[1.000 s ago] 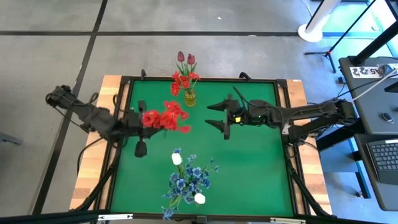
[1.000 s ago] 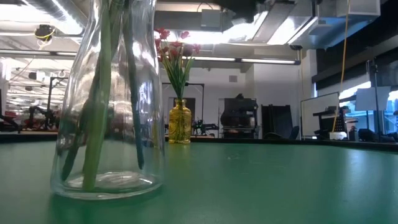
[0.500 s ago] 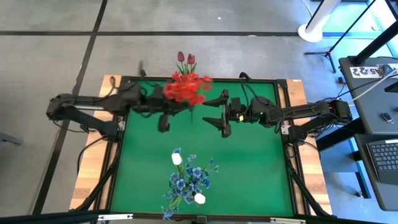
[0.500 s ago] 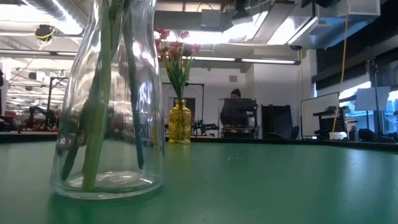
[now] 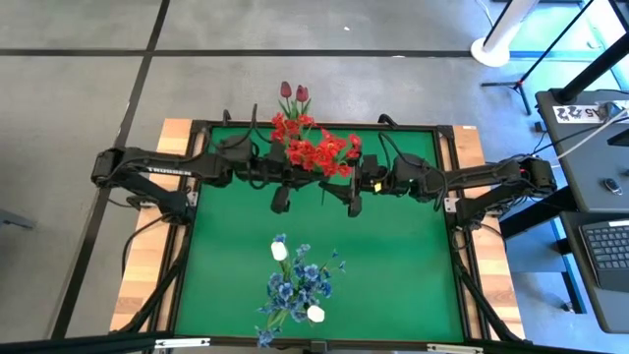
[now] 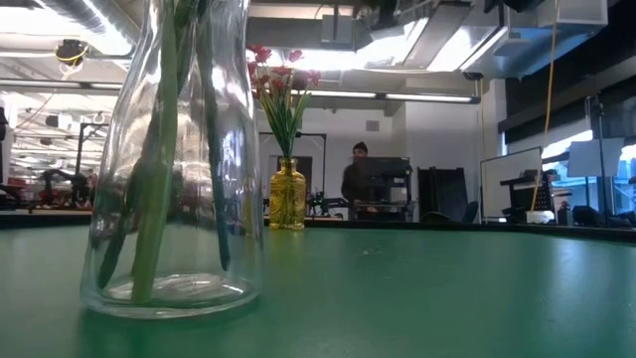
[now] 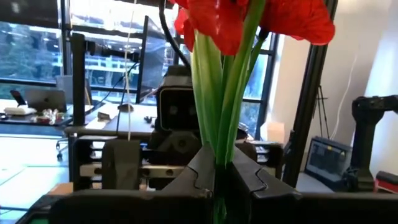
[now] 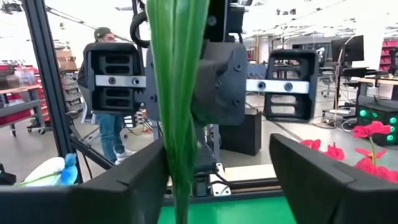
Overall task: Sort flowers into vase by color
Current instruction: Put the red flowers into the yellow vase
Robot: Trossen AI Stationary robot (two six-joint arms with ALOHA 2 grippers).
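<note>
Near the picture's top middle, our left gripper (image 7: pixel 216 177) pinches the red flowers (image 5: pixel 322 152) by their stems so our right gripper (image 5: pixel 344 194), spread wide around them, can take hold.

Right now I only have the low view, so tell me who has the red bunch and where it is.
Observer: The left gripper is shut on the stems of the red flowers, over the far half of the table.
Operator: Report the right gripper.
Observer: The right gripper is open, facing the left one, with a finger on either side of the same green stems.
Operator: Name the heads in my clear vase.
Observer: Blue sprays and white buds.
</note>
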